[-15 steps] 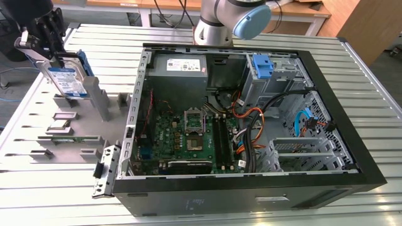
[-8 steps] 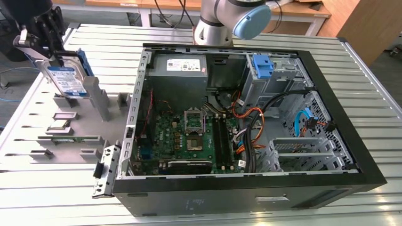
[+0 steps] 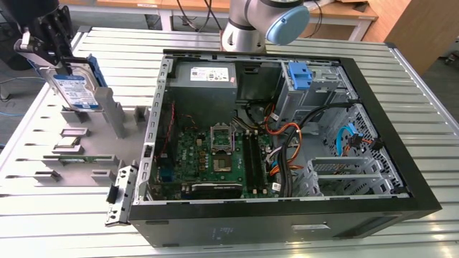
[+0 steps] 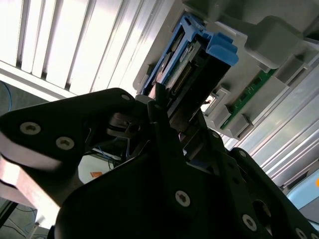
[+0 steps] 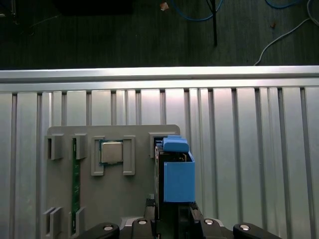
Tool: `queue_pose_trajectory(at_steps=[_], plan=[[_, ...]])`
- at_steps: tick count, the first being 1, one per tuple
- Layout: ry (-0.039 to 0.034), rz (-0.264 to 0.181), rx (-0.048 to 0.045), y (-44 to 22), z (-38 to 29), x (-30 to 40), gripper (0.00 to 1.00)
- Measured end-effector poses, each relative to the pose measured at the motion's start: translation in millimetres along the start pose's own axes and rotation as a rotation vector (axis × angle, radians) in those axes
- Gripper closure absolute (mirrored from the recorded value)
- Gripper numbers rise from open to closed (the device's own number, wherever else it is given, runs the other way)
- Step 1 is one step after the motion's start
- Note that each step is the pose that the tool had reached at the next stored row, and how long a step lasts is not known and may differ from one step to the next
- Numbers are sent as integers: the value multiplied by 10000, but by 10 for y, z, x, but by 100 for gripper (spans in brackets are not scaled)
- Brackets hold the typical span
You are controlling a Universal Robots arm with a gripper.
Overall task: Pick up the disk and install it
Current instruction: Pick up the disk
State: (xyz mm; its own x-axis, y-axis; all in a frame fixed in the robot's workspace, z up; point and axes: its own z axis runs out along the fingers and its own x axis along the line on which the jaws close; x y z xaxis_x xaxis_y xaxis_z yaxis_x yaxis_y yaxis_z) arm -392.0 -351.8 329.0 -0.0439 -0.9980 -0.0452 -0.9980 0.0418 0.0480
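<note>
Slatted aluminium forms the counter [image 3: 43, 215] I'm working over. An open computer case [image 3: 287, 226] takes up most of it, and a grey fixture plate [image 3: 100, 145] lies toward the counter's edge at the exterior view's left. My pincer [image 3: 66, 65] is clenched on the disk [image 3: 76, 90], gripping its upper end so that it hangs on edge, slightly tilted. It is over the far end of the fixture plate, near the counter's far corner on that side. In the first wrist view the disk [image 5: 178, 175] sits right at its holder slot. I think its lower edge is still down in the slot, but from these angles I can't be sure. By my reckoning the grasp is made and the lift is at best barely begun. The install itself is all outstanding: the disk is well apart from the case, whose drive cage [image 3: 323, 80] near its far corner shows a bare blue bracket [image 3: 300, 75].
</note>
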Motion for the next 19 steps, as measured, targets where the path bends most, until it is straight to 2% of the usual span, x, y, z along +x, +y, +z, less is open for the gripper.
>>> queue_pose_trajectory(at_steps=[19], plan=[[3, 0, -5, 3, -60, -2, 65]])
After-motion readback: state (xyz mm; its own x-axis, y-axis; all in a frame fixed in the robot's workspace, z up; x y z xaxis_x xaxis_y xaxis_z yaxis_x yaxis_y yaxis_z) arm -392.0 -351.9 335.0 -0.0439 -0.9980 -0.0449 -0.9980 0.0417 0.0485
